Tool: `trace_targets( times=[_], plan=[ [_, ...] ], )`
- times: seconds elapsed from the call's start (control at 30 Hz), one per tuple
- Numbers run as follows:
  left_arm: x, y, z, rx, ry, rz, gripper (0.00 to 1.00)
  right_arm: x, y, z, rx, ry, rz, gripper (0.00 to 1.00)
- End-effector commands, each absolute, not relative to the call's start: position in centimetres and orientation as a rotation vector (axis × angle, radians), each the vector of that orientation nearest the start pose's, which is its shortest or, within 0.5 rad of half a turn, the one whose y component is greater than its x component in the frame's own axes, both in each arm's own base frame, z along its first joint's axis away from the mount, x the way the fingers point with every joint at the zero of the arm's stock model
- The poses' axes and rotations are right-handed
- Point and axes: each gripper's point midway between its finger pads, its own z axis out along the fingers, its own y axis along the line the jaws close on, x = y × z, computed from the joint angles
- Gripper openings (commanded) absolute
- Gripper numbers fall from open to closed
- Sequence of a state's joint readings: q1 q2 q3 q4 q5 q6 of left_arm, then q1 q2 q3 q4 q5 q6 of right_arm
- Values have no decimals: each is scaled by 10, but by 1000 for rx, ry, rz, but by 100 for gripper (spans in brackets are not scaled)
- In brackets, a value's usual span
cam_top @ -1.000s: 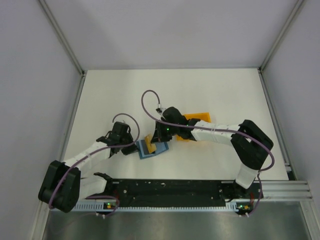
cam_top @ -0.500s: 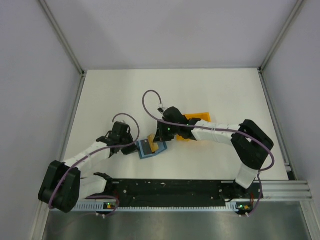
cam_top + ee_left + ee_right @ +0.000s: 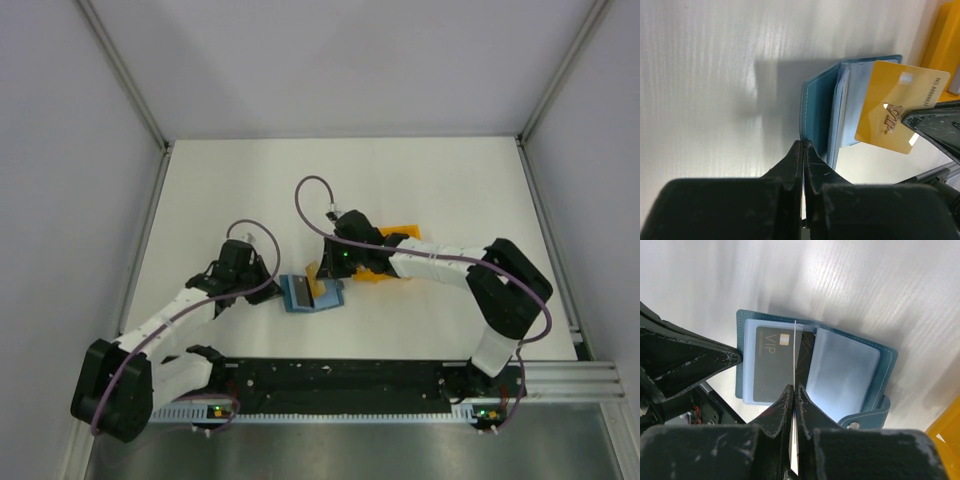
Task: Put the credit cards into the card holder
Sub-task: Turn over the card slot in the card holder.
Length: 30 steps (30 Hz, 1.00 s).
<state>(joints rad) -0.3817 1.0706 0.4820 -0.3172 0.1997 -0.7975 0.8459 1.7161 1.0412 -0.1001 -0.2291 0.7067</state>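
The teal-blue card holder (image 3: 312, 294) lies open on the table, with clear pockets. A dark card (image 3: 769, 362) sits in its left pocket. My left gripper (image 3: 804, 144) is shut, pinching the near edge of the holder's cover (image 3: 816, 110). In the top view it (image 3: 275, 290) is at the holder's left side. My right gripper (image 3: 794, 389) is shut on a yellow card (image 3: 895, 110) and holds it on edge above the holder's middle fold. In the right wrist view that card shows edge-on as a thin pale line (image 3: 794, 350). In the top view the right gripper (image 3: 322, 276) is over the holder's far edge.
An orange open tray (image 3: 397, 240) stands just right of the holder, behind my right wrist; it also shows in the left wrist view (image 3: 942, 45). The holder's snap strap (image 3: 865, 417) sticks out toward the tray. White walls surround the table.
The holder has shifted slightly right and its left side is now lifted. My right gripper has moved a little right and back with the yellow card. My left arm has swung up and left.
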Motion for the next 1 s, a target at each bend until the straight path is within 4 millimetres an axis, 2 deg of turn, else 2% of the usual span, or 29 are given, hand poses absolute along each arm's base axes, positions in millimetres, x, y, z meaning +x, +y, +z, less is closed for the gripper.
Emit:
trace_targets(
  times=[0.0,0.27,0.5,0.77,0.97],
  plan=[
    [224,-166,78,-377,2495,-792,0,249,372,113,-322,2440,986,0],
    [223,-172,82,-384,2482,-853,0,236,393,144,-361,2346,957,0],
    [223,-174,86,-380,2469,-866,0,237,394,167,-347,2260,932,0],
    [222,-176,86,-378,2469,-878,0,232,403,153,-359,2289,930,0],
    [220,-173,81,-390,2482,-856,0,242,389,147,-336,2296,809,0]
  ],
)
